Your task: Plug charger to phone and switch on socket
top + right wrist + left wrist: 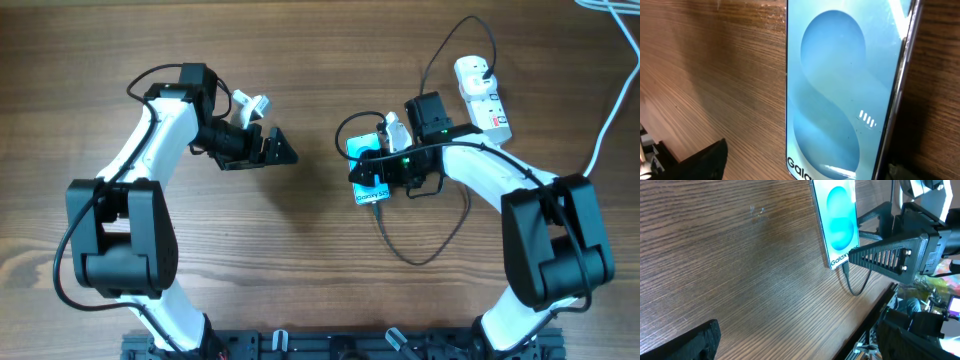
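Note:
The phone (358,148) lies flat on the table with its teal screen up and its white text strip toward the front. My right gripper (372,172) hovers over it, open. In the right wrist view the phone (845,90) fills the frame between the spread fingers (700,162), and the left finger is well clear of its edge. The charger (430,258), a thin black cable, loops from the phone's near end up to the socket (483,95). Its tip (846,271) sits in the phone's end (840,220). My left gripper (283,148) stands open and empty to the phone's left.
A thick white cord (610,110) runs off the far right edge from the socket's side. The table's front edge and the black arm mounts (910,330) show in the left wrist view. Bare wood (740,270) lies between the left gripper (800,345) and the phone.

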`<action>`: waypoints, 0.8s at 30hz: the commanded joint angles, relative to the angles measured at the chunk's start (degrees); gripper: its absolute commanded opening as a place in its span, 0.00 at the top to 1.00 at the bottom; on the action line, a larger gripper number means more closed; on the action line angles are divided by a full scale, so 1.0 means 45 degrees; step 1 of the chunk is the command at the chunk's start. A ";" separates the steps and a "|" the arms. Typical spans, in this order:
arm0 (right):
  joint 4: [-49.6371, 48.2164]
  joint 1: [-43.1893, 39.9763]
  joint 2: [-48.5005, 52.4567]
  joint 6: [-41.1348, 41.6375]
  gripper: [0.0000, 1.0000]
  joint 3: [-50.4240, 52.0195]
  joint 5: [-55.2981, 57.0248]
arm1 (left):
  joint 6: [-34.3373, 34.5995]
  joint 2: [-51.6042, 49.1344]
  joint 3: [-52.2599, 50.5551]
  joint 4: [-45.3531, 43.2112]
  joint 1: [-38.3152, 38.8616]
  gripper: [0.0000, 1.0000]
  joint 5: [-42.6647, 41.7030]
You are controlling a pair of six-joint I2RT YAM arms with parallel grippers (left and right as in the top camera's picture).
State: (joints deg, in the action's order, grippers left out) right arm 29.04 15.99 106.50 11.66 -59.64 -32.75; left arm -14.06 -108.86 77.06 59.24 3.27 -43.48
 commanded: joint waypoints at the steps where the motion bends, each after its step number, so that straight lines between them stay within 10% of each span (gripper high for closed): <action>1: 0.0034 -0.0058 0.0432 -0.0117 0.07 0.0257 0.1321 | -0.0107 -0.0141 -0.0049 -0.0034 -0.0039 0.00 0.0029; 24: 0.0369 -0.0058 0.0432 0.0879 0.00 0.0257 0.3376 | -0.0107 -0.0141 -0.0049 -0.0039 -0.0039 0.00 0.0029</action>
State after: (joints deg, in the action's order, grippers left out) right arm 29.71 16.08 105.73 15.14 -60.53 -25.30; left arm -14.06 -108.86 77.06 59.24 3.27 -43.31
